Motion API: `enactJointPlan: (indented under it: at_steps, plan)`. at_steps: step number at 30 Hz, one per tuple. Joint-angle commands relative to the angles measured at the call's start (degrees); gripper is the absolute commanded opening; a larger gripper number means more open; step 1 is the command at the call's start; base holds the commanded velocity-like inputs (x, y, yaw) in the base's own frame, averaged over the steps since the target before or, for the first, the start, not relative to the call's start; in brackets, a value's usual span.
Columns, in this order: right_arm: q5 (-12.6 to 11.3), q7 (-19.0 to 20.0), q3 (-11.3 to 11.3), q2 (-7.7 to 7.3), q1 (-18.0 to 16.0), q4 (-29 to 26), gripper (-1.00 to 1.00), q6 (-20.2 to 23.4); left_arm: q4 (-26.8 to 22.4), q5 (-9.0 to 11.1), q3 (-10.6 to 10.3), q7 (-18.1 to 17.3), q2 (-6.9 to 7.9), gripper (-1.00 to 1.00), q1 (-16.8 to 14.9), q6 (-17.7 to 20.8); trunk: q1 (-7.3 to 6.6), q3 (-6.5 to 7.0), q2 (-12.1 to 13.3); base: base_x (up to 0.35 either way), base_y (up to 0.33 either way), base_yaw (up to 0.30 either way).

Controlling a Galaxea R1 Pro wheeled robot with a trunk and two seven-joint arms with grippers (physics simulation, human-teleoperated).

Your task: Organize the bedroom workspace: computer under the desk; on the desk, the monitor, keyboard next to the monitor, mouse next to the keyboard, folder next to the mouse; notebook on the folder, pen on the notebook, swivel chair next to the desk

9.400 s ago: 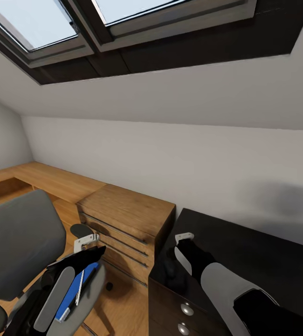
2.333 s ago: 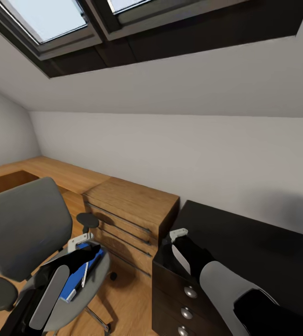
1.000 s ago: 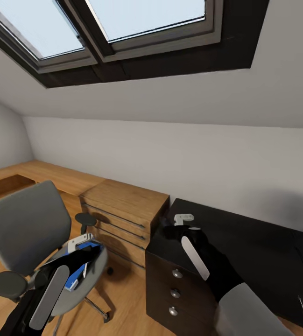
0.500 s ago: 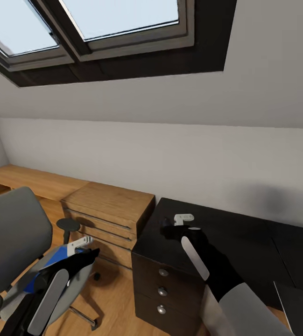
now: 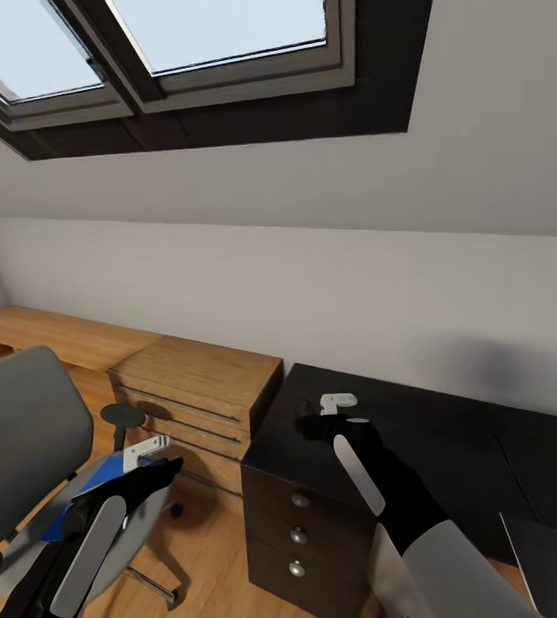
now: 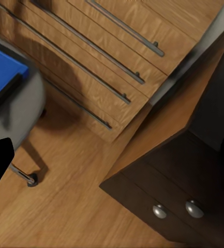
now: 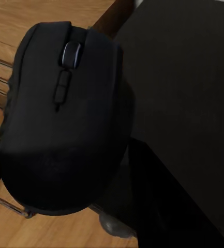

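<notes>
Right gripper [image 5: 312,427] is clamped on the mouse [image 7: 65,119], arm extended forward; left gripper [image 5: 154,468] is held low, jaws' state unclear.

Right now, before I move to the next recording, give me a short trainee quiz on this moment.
1. True or false: the folder lies on the seat of the swivel chair.
2. What do the jaws of the right gripper hold? A) pen B) mouse C) notebook
3. Fill in: the head view shows ___ round knobs on the dark cabinet.

Key: 1 true; 2 B; 3 three.
</notes>
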Motion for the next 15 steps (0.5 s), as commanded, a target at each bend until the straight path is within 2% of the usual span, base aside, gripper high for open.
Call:
enactJointPlan:
  at_steps: [1, 12, 15]
  plan:
    - [-0.82, -0.67, 0.09, 0.00, -0.07, -0.04, -1.00, 0.09, -0.07, 0.60, -0.11, 0.58, 0.07, 1.00, -0.03, 0.06, 0.00, -0.06, -0.06, -0.056, 0.211, -0.194]
    - [-0.82, -0.67, 0.06, -0.03, -0.07, -0.02, -1.00, 0.09, -0.08, 0.64, -0.11, 0.58, 0.05, 1.00, -0.03, 0.06, 0.00, 0.24, -0.06, -0.084, 0.281, -0.240]
    - [-0.82, -0.67, 0.06, -0.03, -0.07, 0.02, -1.00, 0.09, -0.08, 0.63, -0.11, 0.58, 0.05, 1.00, -0.03, 0.06, 0.00, 0.33, -0.06, -0.033, 0.141, -0.264]
